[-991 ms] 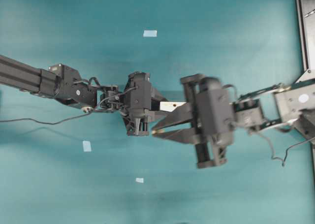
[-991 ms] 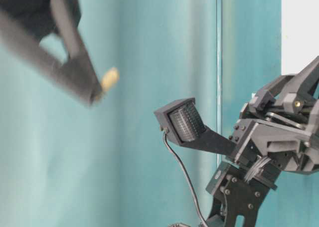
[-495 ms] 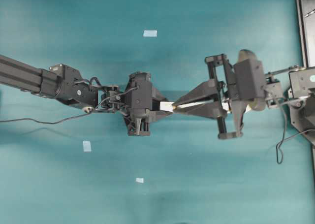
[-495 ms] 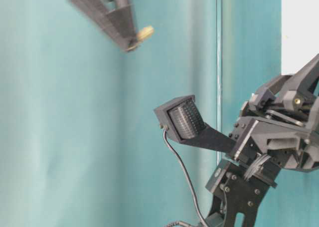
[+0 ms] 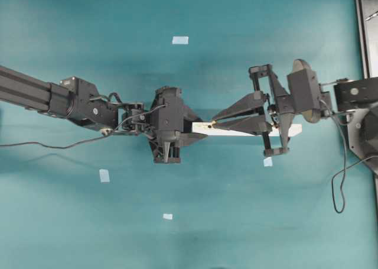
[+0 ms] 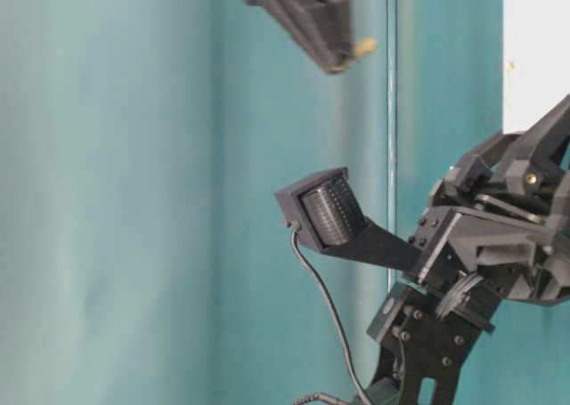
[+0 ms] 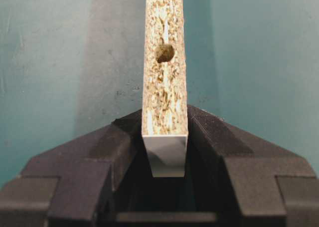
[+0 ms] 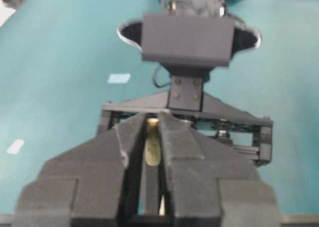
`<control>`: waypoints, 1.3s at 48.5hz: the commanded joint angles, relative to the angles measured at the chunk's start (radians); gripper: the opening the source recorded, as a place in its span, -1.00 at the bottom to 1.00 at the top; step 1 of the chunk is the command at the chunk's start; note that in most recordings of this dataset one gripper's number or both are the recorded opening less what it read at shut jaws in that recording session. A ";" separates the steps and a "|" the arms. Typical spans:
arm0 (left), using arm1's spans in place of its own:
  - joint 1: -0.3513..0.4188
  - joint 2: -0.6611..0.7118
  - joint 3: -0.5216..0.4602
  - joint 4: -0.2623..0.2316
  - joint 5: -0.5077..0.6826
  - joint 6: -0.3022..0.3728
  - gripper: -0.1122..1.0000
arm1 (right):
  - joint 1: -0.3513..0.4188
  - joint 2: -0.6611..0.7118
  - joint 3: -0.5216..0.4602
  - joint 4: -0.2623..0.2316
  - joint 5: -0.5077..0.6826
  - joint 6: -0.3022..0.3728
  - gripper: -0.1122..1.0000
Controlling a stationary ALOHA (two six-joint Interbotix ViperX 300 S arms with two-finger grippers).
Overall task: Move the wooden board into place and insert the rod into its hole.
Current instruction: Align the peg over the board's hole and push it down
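The wooden board (image 5: 201, 129) lies lengthwise between the two arms, a pale strip on edge. My left gripper (image 5: 188, 129) is shut on its left end. In the left wrist view the board (image 7: 165, 95) runs away from the left gripper (image 7: 165, 137), its speckled edge up, and the hole (image 7: 165, 53) is dark with nothing in it. My right gripper (image 5: 214, 122) is shut on the rod (image 8: 153, 144), a small beige peg between the pads. Its tips hang over the board's left part, near the left gripper. At table level the rod (image 6: 363, 45) sticks out of the fingertips.
Small pale blue tape squares lie on the teal cloth: one at the back (image 5: 180, 40), one at the left (image 5: 104, 175), one near the front (image 5: 168, 216), one under the right gripper (image 5: 267, 161). A black frame (image 5: 366, 32) runs along the right edge.
The right gripper has swung back from in front of the board, turned, and come over it with the rod; its tips now sit over the board's left part. The left gripper has held still.
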 commanded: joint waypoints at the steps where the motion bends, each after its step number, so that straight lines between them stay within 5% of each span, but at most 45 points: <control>1: 0.003 -0.006 -0.012 -0.003 0.008 0.006 -0.19 | -0.018 0.046 -0.003 0.006 -0.087 -0.012 -0.64; 19: 0.003 -0.003 -0.021 -0.003 0.008 0.006 -0.20 | -0.040 0.262 -0.006 0.049 -0.281 -0.074 -0.64; 63: 0.003 0.002 -0.029 -0.003 0.008 0.006 -0.20 | -0.040 0.314 0.003 0.051 -0.256 -0.075 -0.64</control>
